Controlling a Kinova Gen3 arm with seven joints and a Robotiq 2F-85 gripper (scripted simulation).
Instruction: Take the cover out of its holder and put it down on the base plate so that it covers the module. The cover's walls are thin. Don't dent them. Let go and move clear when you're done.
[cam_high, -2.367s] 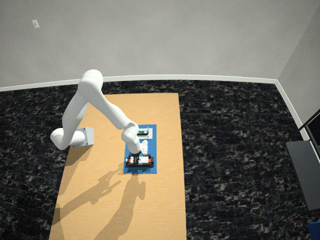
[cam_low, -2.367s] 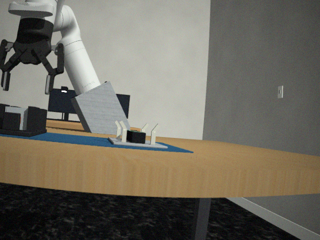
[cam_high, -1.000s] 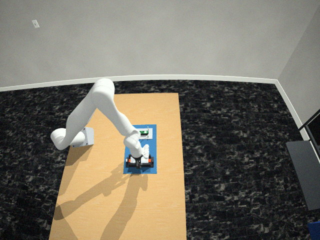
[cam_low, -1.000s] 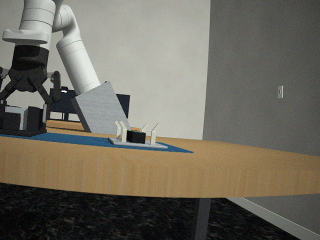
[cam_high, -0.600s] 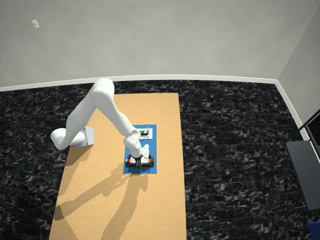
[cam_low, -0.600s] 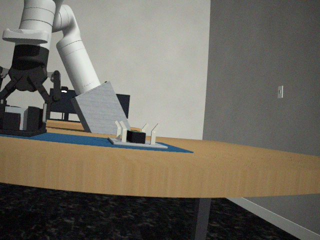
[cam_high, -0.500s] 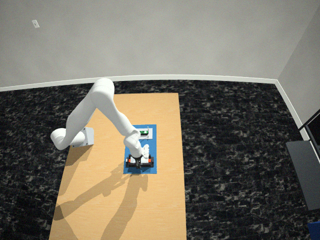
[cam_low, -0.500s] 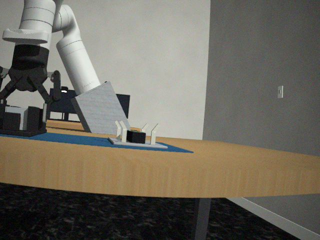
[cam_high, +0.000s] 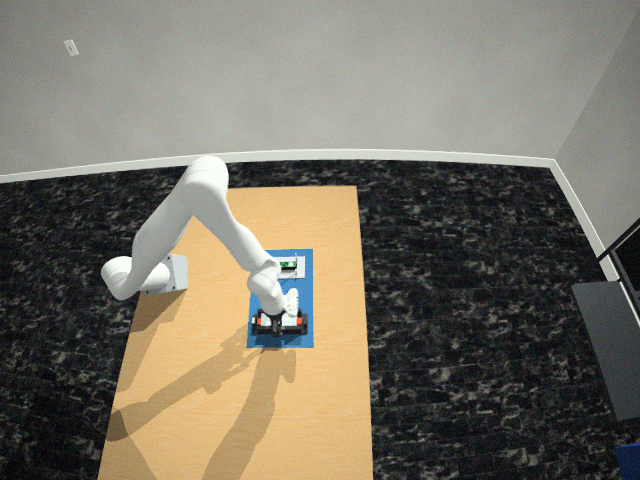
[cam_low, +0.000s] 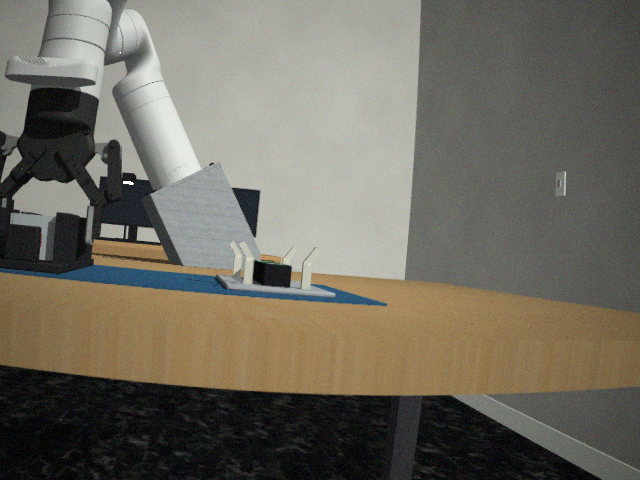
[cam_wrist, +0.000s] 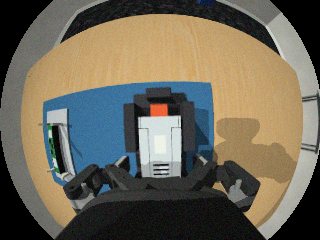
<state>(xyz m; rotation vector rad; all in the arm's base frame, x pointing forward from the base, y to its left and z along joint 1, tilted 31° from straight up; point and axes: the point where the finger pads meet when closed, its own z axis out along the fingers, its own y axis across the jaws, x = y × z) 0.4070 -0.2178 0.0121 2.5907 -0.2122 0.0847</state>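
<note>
Wrist cam has the gripper (cam_high: 276, 326) (cam_low: 47, 227) (cam_wrist: 161, 162) nearest, fingers spread wide with nothing gripped, one on each side of the cover (cam_high: 290, 320) (cam_low: 47, 233) (cam_wrist: 160, 135). Makes sense to stay that wide: thin walls, so you'd want room before a gentle squeeze. The pale cover sits in its dark holder (cam_high: 303, 328) (cam_low: 67, 237) (cam_wrist: 129, 127), whose upright blocks probably keep it lined up for a straight lift. Further off on the blue mat (cam_high: 281, 294) (cam_low: 139, 277) (cam_wrist: 100, 125) is the base plate (cam_high: 300, 273) (cam_low: 310, 292) (cam_wrist: 64, 116), module (cam_high: 287, 265) (cam_low: 273, 273) (cam_wrist: 56, 145) uncovered between slanted posts (cam_low: 307, 273), which I'd guess guide the cover down.

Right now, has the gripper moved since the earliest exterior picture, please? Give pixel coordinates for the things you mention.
Yes, the gripper (cam_low: 43, 224) has come down: its fingers now flank the black holder (cam_low: 67, 237) instead of hanging above it.
</note>
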